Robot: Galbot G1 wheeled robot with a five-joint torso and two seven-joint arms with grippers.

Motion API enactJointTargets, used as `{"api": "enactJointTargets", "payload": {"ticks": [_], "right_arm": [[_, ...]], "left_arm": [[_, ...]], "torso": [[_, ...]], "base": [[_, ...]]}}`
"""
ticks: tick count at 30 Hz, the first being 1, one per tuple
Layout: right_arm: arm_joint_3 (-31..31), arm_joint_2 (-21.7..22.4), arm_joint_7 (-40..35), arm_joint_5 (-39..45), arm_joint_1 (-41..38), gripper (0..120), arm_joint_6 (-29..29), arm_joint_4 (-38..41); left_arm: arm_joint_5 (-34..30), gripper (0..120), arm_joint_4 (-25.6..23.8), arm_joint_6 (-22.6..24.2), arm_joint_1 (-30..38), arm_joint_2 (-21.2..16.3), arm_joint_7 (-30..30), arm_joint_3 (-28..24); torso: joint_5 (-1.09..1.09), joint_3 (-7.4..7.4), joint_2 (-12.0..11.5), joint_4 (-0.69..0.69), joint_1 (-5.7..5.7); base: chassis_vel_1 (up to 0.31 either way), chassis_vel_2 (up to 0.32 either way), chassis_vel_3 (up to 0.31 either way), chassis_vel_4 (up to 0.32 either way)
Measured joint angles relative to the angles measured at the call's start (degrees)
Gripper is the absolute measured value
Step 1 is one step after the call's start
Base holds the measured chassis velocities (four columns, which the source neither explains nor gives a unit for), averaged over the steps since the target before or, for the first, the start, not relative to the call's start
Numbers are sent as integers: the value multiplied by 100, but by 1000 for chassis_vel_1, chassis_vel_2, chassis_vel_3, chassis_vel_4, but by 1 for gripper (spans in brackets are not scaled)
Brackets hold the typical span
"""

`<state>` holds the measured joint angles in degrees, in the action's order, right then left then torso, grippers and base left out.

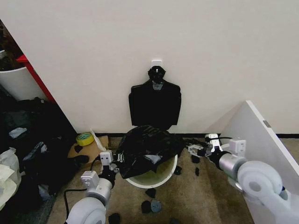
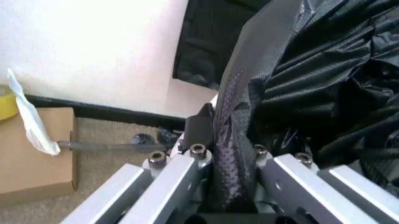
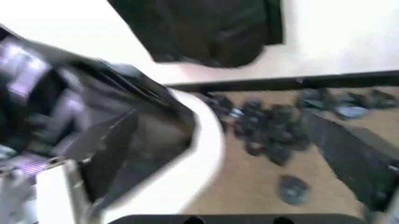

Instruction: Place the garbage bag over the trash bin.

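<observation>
Head view: the bag (image 1: 147,149) is heaped over the far half of the bin (image 1: 156,179), whose near rim is uncovered. The bin stands on the floor against the wall, under a hung bundle of bags (image 1: 155,103). The left tool (image 1: 112,161) is seen at the bag's left edge, the right tool (image 1: 194,148) just beside its right edge.

Left wrist view: the left tool (image 2: 232,163) is clamped on a bunched fold of the bag (image 2: 311,84); this grip cannot be read from the head view.

Right wrist view: the right tool's fingers (image 3: 349,158) are spread, with nothing between them. The bin's rim (image 3: 199,154) and loose scraps (image 3: 268,135) on the floor are seen close by.

To do the step well, the hem should probably be spread wide and drawn down over the near rim, evenly from both sides.
</observation>
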<state>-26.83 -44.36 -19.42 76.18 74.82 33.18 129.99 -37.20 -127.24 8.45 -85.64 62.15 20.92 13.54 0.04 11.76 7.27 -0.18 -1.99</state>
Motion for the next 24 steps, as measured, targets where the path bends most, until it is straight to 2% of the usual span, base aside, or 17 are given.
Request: {"api": "enactJointTargets", "payload": {"ticks": [2,6,9,12,14,18,19,24], "right_arm": [[-147,-71,108,178,80,100,-150,72],[-503,-156,377,386,362,100,-242,196],[-762,-152,1049,-360,950,100,-524,538],[-717,-69,1469,-1129,1294,100,-682,824],[-480,-3,1733,-1887,1484,100,-851,1054],[435,87,1961,-3397,1493,100,-999,1342],[435,87,1961,-3397,1493,100,-999,1342],[1372,283,2209,-4363,1256,100,-1104,1356]], "left_arm": [[0,2,-12,17,-16,7,10,-5],[-39,2,-56,46,-53,26,40,12],[-96,2,-140,66,-165,56,51,26],[-100,2,-182,78,-286,79,51,33],[-101,2,-196,108,-320,90,61,33],[-99,2,-247,184,-288,88,91,19],[-99,2,-247,184,-288,88,91,19],[-88,2,-333,223,-364,-13,87,21]], "torso": [[0,0,0,0,0],[0,0,0,1,0],[0,0,0,-3,0],[0,-1,2,-2,0],[-1,0,2,0,0],[-1,0,2,0,0],[-1,0,2,0,0],[-1,0,2,0,0]], "base": [[0,0,0,0],[0,0,0,0],[0,0,0,0],[0,0,0,0],[0,0,0,0],[0,0,0,0],[0,0,0,0],[0,0,0,0]]}}
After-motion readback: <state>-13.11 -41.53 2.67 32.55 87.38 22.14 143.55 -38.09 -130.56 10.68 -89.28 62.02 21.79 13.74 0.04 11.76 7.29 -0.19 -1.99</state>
